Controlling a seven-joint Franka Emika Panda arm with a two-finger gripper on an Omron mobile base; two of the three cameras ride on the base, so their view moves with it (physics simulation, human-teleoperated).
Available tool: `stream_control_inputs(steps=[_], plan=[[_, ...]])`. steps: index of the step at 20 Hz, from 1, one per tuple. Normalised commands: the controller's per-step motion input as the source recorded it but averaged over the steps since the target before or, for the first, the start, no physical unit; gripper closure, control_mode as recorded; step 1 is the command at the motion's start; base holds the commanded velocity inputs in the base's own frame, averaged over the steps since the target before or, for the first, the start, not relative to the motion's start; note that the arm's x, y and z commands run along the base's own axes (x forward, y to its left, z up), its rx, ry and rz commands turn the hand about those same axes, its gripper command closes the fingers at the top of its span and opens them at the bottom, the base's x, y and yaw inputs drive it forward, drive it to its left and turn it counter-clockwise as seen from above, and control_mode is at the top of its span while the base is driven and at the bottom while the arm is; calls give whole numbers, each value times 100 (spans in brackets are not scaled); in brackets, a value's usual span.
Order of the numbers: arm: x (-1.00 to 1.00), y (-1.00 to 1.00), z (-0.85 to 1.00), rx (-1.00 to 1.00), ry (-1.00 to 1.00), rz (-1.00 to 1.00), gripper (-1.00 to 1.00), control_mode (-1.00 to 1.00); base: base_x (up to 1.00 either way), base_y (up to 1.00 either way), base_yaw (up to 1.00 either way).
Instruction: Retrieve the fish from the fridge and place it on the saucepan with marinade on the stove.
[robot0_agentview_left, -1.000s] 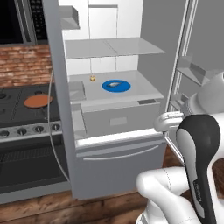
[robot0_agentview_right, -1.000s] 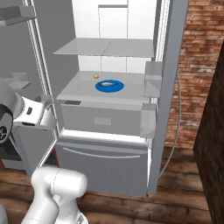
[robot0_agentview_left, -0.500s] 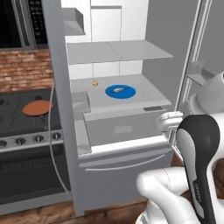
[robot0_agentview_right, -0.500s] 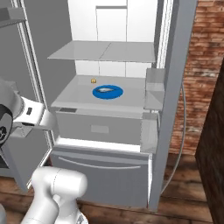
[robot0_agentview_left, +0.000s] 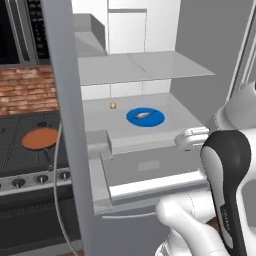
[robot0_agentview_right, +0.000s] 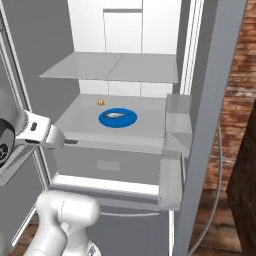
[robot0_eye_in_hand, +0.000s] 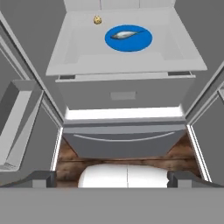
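Fish lies on the blue plate on the middle fridge shelf, not yet touched; in the left base view the same fish sits mid-plate, well inside the fridge. Tiny yellow lump near the back of that shelf, apart from the plate. Fridge doors stand open, so the opening part looks done. My gripper is spread wide, holding nothing, at the front edge of the shelf and about level with it; the fish is ahead of the tips at about the same height. In the left base view my hand sits at the shelf's front edge, right of the plate. Saucepan with marinade sits on the stove left of the fridge, no fish on it. So I judge: early stage, access cleared, nothing picked. Left to do: reach in over the shelf, close on the fish, pull it out, carry it left to the stove, drop it on the marinade.
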Motion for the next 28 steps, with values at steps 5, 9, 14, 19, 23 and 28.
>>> stream_control_inputs(steps=[5,9,14,19,23,28], plan=[[0,0,0,0,0,0,-100,100,58,0,-1],[0,0,0,0,0,0,-100,100,52,-3,-2],[0,0,0,0,0,0,-100,100,49,-4,-1],[0,0,0,0,0,0,-100,100,38,-4,0],[0,0,0,0,0,0,-100,100,39,-4,0],[0,0,0,0,0,0,-100,100,40,-1,0]])
